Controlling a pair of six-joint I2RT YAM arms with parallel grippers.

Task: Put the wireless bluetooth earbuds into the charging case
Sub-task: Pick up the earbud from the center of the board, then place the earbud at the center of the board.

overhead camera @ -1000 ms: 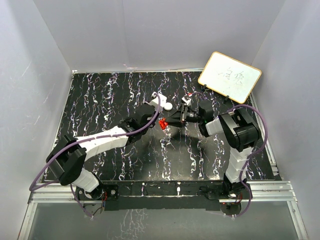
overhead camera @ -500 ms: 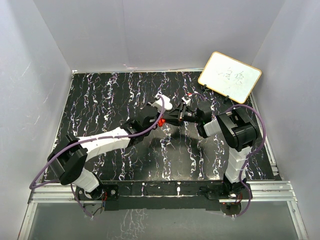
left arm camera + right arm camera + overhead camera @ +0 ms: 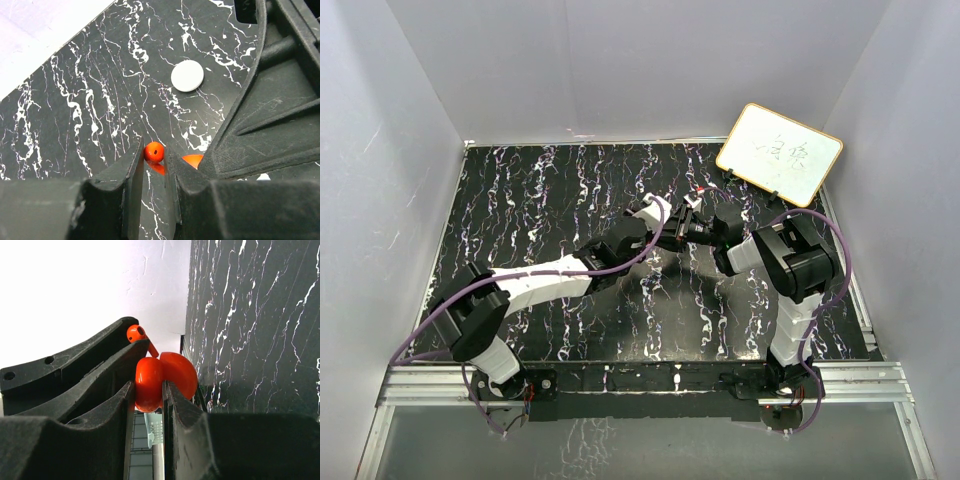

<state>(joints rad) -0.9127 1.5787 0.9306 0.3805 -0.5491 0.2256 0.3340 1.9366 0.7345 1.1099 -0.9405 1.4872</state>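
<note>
Left end effector (image 3: 154, 156) pinches a red earbud (image 3: 154, 150). Right end effector (image 3: 149, 390) clamps the red charging case (image 3: 177, 372), its inside hidden. Overhead, the arms cover both.

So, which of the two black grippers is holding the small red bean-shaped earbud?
The left gripper: the small red earbud sits pinched between its fingertips. The right gripper clamps a larger rounded red case instead.
</note>
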